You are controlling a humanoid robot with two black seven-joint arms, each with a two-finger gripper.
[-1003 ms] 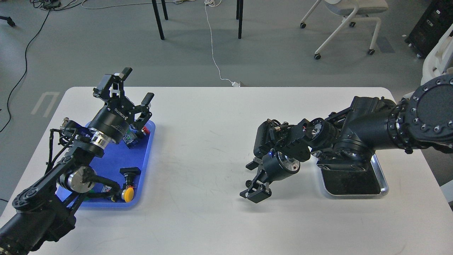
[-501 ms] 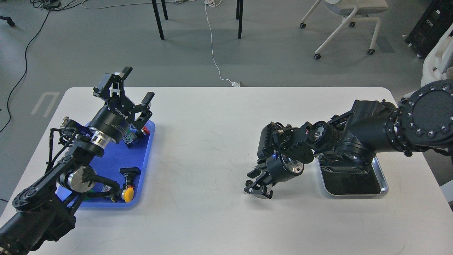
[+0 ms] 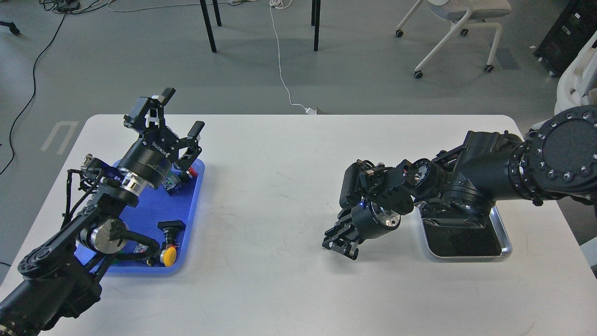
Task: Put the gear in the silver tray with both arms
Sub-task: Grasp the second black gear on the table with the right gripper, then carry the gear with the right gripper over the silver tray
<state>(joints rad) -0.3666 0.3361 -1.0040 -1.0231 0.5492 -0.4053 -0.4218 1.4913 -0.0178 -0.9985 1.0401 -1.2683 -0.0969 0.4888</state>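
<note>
Head view shows you the left end effector [image 3: 175, 114] raised above the blue plastic tray [image 3: 193, 205], fingers spread wide and holding nothing. Your right end effector [image 3: 339, 242] hangs low over the white surface [image 3: 270, 196], just left of the shallow shiny silver tray [image 3: 504, 242]; its fingers are nearly shut, but you cannot tell what they pinch.
</note>
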